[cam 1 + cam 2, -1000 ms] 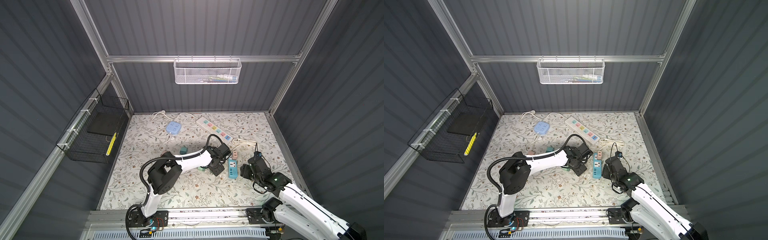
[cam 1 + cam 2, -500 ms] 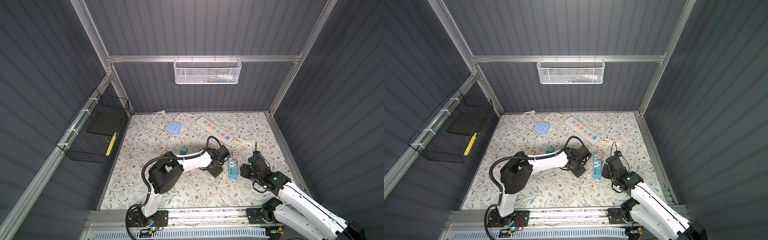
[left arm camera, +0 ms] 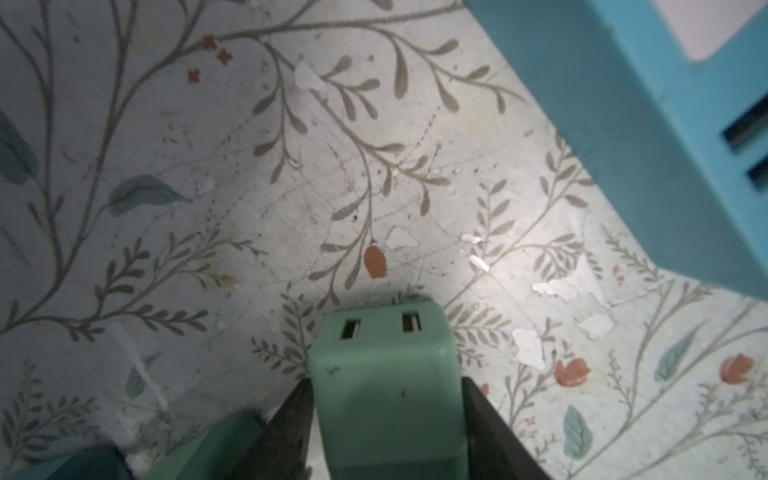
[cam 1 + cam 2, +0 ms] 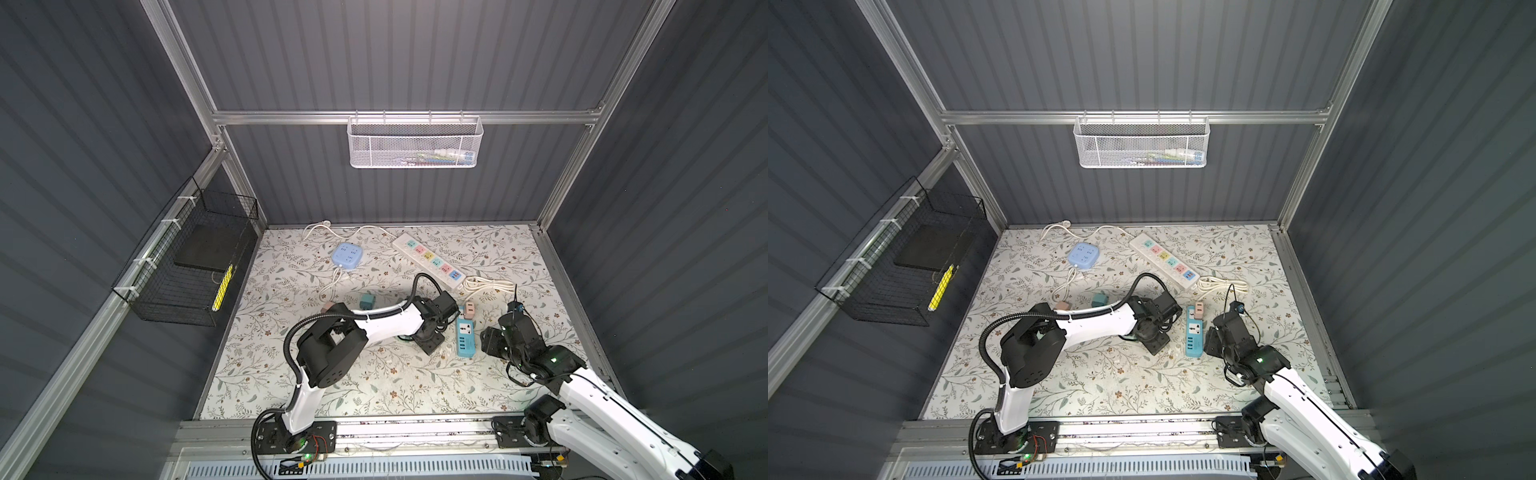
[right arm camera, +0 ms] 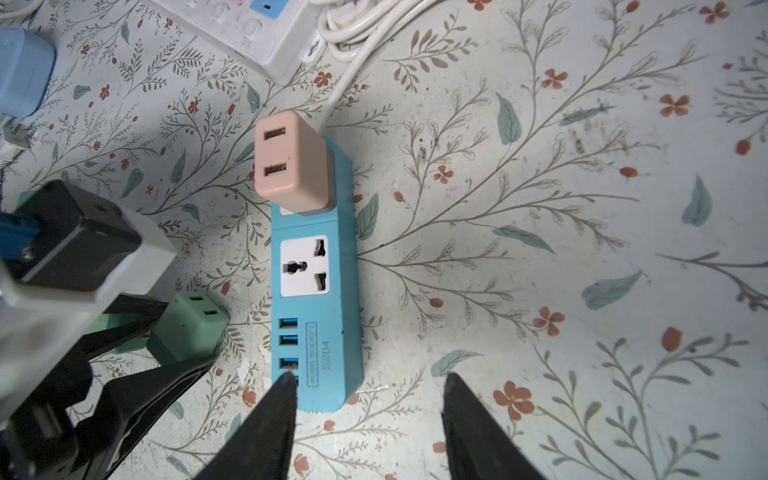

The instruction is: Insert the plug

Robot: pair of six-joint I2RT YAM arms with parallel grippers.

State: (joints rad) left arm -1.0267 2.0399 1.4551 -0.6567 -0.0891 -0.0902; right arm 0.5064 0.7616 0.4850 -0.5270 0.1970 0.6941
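Mint-green hard plastic: the green plug (image 5: pixel 189 328) is a small cube charger, so I judge it light, stiff and smooth. The rounded corners could let it twist in a grip. It's best taken on the two flat side faces, mid-body, leaving the USB face and the prong side free. The prongs aren't visible, so I can't tell which way they point.

It lies on the table (image 4: pixel 374 374) just beside the USB end of the blue power strip (image 5: pixel 345 291), not touching it.

The left pincer (image 3: pixel 385 382) straddles it. In the left wrist view both black fingers (image 3: pixel 291 415) sit against the side faces, so it reads as clamped on the plug, low at table level. The left arm (image 4: pixel 386 326) reaches across the middle with its forearm stretched out flat and its wrist bent down right by the strip.

The strip's universal socket (image 5: pixel 304 266) is free, and a pink plug (image 5: pixel 291 162) is seated in the slot beyond it. My read is that the free socket is the target. That calls for a lift, turning the prongs down and pushing straight in. The strip is loose on the table, so it may slide.

The right pincer (image 5: pixel 368 380) hangs over the strip's USB end with its jaws apart and nothing between them. One tip overlaps the last USB port in the right wrist view. The right arm (image 4: pixel 582 390) is folded, with the wrist pitched down, well placed to pin the strip.
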